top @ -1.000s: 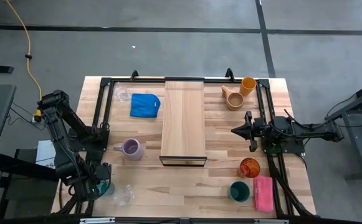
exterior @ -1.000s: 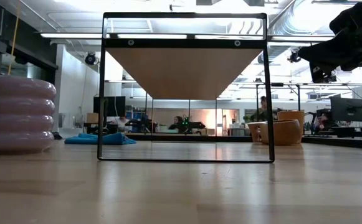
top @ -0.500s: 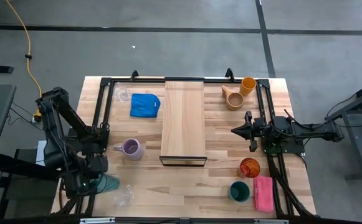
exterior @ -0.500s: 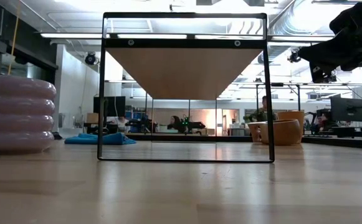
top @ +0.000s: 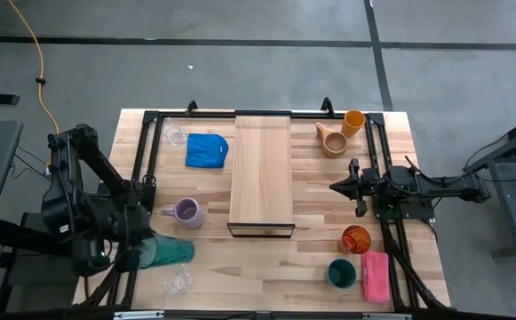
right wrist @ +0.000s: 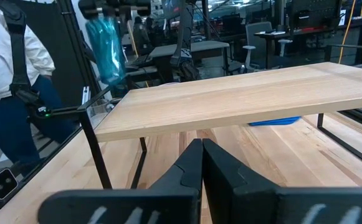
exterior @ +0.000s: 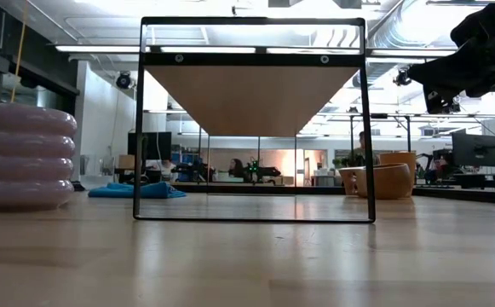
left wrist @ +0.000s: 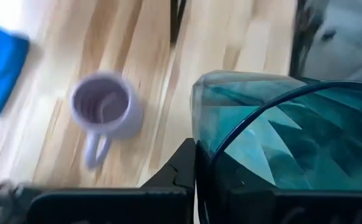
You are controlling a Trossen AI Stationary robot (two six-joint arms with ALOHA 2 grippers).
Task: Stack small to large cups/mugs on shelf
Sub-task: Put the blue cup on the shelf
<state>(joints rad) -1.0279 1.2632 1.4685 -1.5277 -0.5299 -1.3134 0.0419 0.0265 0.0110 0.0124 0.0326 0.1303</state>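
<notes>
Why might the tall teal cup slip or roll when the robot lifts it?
The teal tumbler looks glossy and smooth, so it may slip. The left gripper holds it tilted near its rim, so it could swing. Round and tall, it would probably roll if dropped.

Left gripper (top: 142, 251), closed on the teal tumbler (top: 170, 252), at near left corner; right gripper (top: 336, 188), closed, idle at right.
</notes>
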